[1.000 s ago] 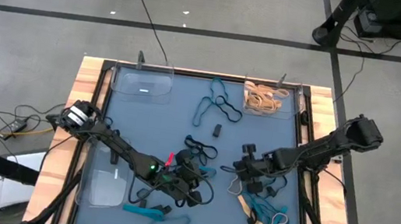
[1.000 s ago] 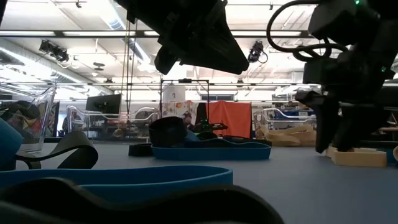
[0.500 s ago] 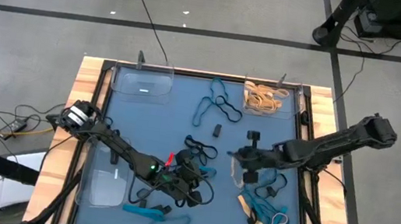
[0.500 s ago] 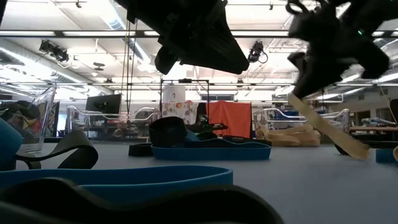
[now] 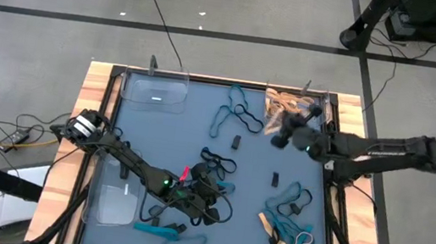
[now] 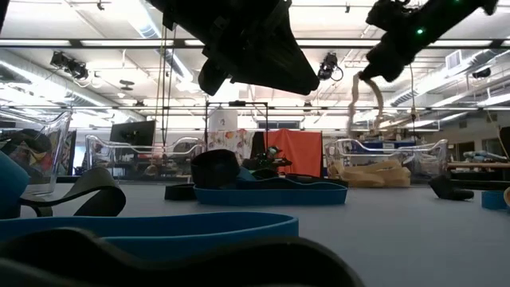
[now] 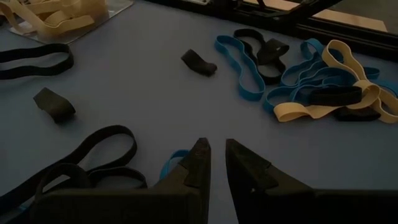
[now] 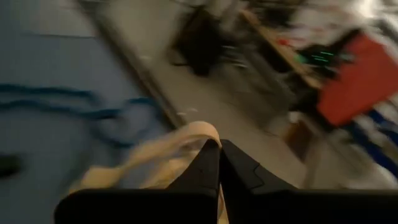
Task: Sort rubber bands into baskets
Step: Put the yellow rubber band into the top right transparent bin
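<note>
My right gripper [image 5: 279, 133] hangs high over the table's far right part, shut on a tan rubber band [image 6: 369, 104]. It is just short of the far right basket [image 5: 319, 119], which holds several tan bands [image 5: 286, 109]. My left gripper [image 7: 216, 152] waits low over black bands [image 5: 217, 160] near the table's middle, a narrow gap between its fingers and nothing in it. Clear baskets stand at the far left [image 5: 154, 92] and near left [image 5: 115, 206]. A mixed pile of tan, teal and black bands [image 5: 288, 230] lies flat at the near right. My right gripper pinches the tan band's upper end [image 8: 194, 138] between its two shut fingertips. The fingers point only a little below level, toward the table's left side. The band hangs slack below them as a loop [image 6: 373, 94], lifted clear of the table.
Teal bands [image 5: 232, 111] lie at the far middle and others [image 5: 160, 230] at the near edge. Small black bands [image 5: 235, 141] [image 5: 275, 180] lie loose on the blue mat. Wooden rails [image 5: 93, 96] frame the table. Large bands [image 6: 143, 227] lie right before the low camera.
My right gripper has risen from the near-right pile with the tan band, swung toward the far edge and the tan-band basket, and rolled from pointing down to nearly level. The band has come off the table and now hangs clear.
</note>
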